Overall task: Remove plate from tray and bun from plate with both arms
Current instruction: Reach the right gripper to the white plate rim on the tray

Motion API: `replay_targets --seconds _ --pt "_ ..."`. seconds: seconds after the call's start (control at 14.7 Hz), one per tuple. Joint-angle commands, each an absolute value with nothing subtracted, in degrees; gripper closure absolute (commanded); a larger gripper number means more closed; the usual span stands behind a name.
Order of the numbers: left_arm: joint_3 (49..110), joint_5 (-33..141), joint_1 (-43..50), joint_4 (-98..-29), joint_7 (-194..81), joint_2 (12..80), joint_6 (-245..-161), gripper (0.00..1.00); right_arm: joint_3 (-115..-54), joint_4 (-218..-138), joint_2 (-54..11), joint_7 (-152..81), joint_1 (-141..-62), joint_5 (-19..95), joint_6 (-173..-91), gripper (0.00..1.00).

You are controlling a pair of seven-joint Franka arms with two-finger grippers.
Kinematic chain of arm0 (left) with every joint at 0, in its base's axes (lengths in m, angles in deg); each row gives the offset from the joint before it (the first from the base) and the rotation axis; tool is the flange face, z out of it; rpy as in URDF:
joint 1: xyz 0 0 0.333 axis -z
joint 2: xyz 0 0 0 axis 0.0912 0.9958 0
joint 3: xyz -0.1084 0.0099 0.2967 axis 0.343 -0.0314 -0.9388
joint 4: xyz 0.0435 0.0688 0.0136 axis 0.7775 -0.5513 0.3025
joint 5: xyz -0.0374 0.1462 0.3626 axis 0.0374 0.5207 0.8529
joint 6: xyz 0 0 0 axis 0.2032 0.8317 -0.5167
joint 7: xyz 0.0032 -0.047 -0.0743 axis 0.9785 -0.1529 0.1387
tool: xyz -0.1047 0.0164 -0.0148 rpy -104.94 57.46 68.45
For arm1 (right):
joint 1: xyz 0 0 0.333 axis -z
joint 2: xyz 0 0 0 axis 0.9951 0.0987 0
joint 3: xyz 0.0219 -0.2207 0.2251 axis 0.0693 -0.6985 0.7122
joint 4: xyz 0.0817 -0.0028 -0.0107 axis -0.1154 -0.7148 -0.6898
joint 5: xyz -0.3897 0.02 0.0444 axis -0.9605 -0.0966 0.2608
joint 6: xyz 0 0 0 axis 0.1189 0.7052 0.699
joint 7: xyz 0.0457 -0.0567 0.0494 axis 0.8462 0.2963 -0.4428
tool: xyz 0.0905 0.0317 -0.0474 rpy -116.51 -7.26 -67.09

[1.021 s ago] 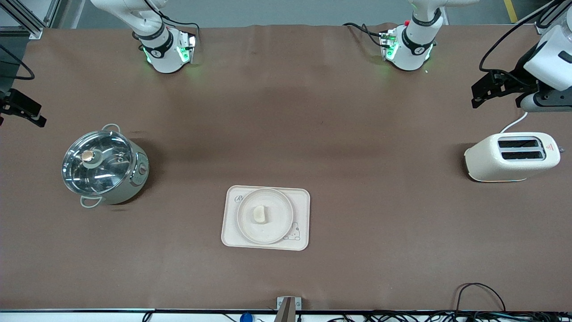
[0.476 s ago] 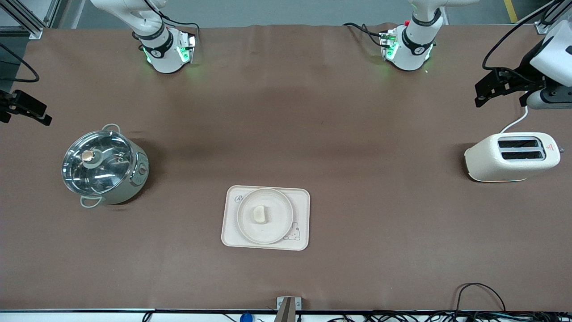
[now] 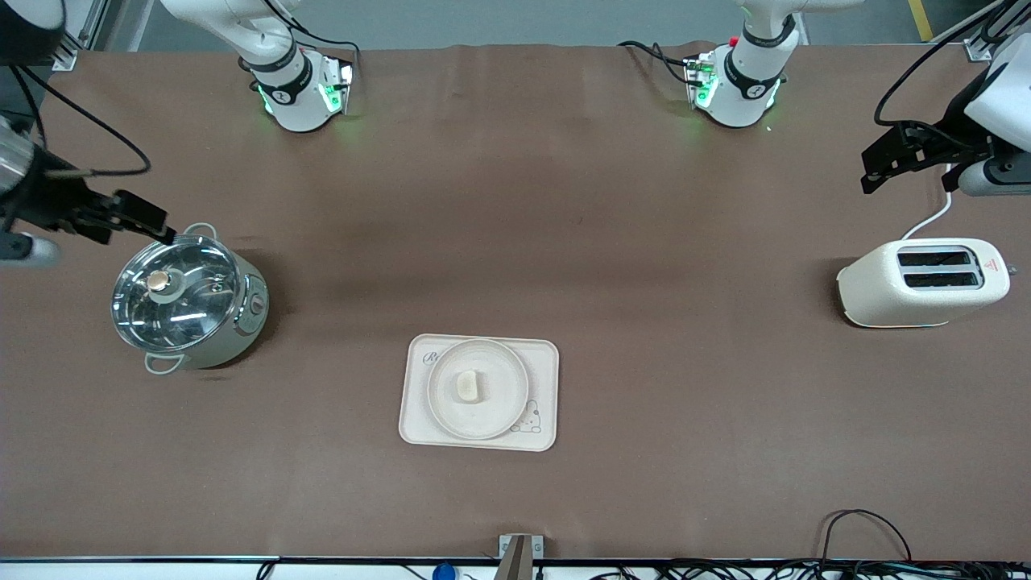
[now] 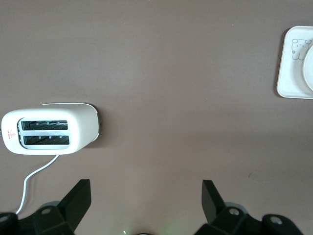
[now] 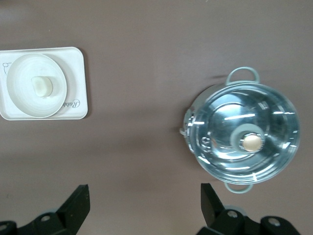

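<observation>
Bun [image 3: 468, 385] on plate [image 3: 451, 416] in tray [image 3: 544, 435], lidded pot [image 3: 187, 300] apart, both end effectors agape, left [image 4: 146, 201], right [image 5: 144, 201].

Even overhead light, sharp frames.
Soft shadows pool beside the pot [image 3: 189, 300] and toaster [image 3: 922, 282] on the matte brown counter [image 3: 564, 242]; bright streaks glare off the pot's glass lid [image 5: 244, 139]; green lamps glow at both arm bases.
</observation>
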State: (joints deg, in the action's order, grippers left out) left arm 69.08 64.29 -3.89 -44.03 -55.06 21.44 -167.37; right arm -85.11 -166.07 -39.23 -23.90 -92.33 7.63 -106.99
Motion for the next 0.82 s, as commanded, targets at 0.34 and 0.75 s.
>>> replay_targets --seconds 0.34,0.75 --pt "69.26 64.57 -3.30 -43.08 -55.37 23.66 -166.28 0.00 -85.29 -165.99 -23.34 -12.39 -102.25 13.61 -124.68 0.00" --pt "69.35 65.10 -3.21 -42.90 -55.73 24.72 -166.37 0.00 -85.29 -165.29 -8.31 -12.39 -107.71 20.65 -146.13 0.00"
